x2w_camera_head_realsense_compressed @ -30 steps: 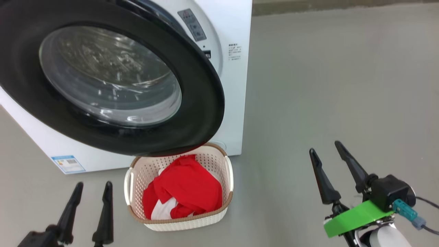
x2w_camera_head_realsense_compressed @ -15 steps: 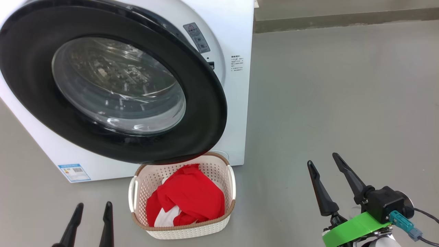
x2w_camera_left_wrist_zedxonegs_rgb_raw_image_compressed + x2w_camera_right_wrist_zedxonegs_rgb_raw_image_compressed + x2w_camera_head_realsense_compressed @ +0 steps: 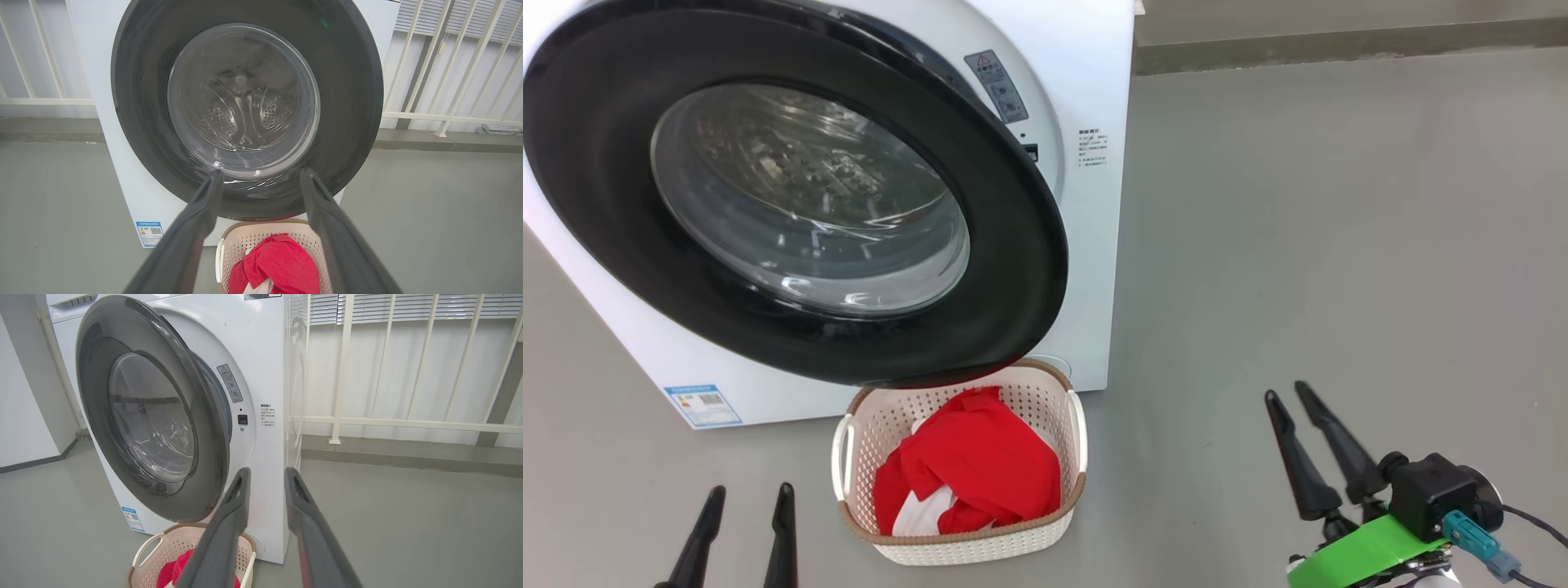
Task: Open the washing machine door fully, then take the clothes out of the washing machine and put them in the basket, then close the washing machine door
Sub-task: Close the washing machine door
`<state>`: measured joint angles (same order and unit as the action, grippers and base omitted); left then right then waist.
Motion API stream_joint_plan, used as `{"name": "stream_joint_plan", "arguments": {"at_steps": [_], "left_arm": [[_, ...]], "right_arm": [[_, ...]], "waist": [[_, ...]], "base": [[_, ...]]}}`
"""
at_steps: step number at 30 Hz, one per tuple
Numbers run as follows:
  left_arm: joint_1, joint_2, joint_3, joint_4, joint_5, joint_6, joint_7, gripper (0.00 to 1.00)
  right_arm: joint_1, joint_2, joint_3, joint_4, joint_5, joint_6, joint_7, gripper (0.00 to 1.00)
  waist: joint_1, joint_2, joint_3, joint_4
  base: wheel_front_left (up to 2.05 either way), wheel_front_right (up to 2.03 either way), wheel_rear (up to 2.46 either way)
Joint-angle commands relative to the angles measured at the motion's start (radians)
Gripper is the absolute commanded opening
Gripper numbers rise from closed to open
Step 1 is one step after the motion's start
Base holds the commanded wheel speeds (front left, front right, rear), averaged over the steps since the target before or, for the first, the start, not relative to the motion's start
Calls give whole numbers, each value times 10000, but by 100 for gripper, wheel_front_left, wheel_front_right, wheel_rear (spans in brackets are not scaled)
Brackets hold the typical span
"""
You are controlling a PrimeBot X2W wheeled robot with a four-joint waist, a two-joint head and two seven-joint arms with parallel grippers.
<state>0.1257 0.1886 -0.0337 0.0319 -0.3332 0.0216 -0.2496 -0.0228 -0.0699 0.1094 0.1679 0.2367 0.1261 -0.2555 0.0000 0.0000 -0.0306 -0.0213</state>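
The washing machine (image 3: 1086, 82) is a white box at the upper left. The washing machine door (image 3: 1013, 269), black-rimmed with a glass bowl, hangs ajar in front of it; a gap at its right edge shows in the right wrist view (image 3: 151, 420). Below the door's lower edge the basket (image 3: 964, 543) stands on the floor with the red and white clothes (image 3: 980, 469) piled inside. My left gripper (image 3: 751, 492) is open and empty, left of the basket, pointing at the door (image 3: 245, 94). My right gripper (image 3: 1285, 391) stands well right of the basket, its fingers (image 3: 241, 498) narrowly apart with nothing between them.
Grey floor (image 3: 1339, 245) stretches to the right of the machine. A low kerb (image 3: 1339, 49) and a white railing (image 3: 343, 375) run behind it. A blue label sticker (image 3: 703, 404) marks the machine's lower front. A white wall (image 3: 24, 396) stands left of the machine.
My right gripper's fingers have drawn closer together and sit lower in the head view. The camera has shifted; door, basket and clothes keep their places.
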Motion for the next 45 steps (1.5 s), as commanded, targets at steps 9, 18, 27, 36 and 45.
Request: {"name": "stream_joint_plan", "arguments": {"at_steps": [9,18,27,36,45], "left_arm": [[-296,-164,523,-214,338,-303,-122,100],[-554,-355,443,-490,541,-474,-122,100],[-1040,-570,234,-737,659,-638,-122,100],[-1521,-930,129,-498,317,-976,-122,100],[-1864,-1191,134,-474,-6,-1170,-122,100]], "right_arm": [[-747,-193,711,310,115,46,-63,0],[-2212,-263,1527,1286,308,46,-63,0],[-4293,-341,2627,2970,773,46,-63,0],[-6201,-488,2837,4666,1012,46,-63,0],[-7729,-741,2965,5692,1103,46,-63,0]], "waist": [[0,0,150,214],[0,0,612,918],[0,0,1332,1848],[0,0,1916,2843],[0,0,2590,3285]], "base": [[0,0,0],[0,0,0],[0,0,0],[0,0,0],[0,0,0]]}}
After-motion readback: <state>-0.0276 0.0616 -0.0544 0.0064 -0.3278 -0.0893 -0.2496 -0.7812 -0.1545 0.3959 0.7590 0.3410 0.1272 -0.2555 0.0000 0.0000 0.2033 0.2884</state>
